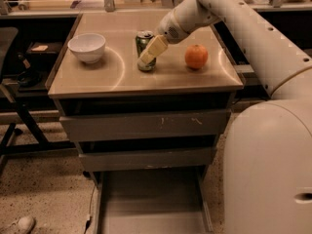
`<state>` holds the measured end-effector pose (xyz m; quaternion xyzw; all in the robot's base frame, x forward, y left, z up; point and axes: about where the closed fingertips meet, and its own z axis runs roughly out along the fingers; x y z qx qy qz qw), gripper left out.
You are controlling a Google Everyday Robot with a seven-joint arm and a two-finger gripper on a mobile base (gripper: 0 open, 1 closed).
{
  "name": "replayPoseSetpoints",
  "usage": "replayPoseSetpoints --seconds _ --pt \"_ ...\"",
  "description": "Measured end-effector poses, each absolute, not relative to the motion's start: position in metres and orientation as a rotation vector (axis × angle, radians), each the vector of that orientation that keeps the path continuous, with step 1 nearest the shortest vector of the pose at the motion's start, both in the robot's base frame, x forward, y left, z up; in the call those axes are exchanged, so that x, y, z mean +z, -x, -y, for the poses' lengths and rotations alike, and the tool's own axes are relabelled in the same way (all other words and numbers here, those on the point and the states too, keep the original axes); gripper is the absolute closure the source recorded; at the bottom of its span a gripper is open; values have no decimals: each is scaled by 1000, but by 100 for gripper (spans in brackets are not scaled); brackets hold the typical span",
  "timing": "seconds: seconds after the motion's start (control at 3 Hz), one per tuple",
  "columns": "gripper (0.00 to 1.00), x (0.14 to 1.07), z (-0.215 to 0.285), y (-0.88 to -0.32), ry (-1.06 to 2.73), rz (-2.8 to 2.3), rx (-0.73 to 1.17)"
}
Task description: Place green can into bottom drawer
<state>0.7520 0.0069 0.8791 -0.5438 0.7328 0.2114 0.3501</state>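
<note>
The green can stands upright on the tan tabletop, near its middle. My gripper reaches in from the upper right and sits right at the can, its cream tip crossing the can's front and right side. The can rests on the table. The bottom drawer is pulled out below the cabinet, a wide shallow grey tray with nothing showing in it.
An orange fruit sits right of the can and a white bowl left of it. Two upper grey drawers are closed. My white arm body fills the right side. A dark chair frame stands at the left.
</note>
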Motion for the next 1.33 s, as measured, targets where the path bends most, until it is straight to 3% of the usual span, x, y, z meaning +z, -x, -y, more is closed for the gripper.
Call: replayPoseSetpoints --seconds 0.33,0.67,1.33 --pt "0 881 -25 -748 1449 -1861 564" --pt "17 881 -25 -747 1450 -1860 564" --pt "64 881 -25 -747 1451 -1860 564"
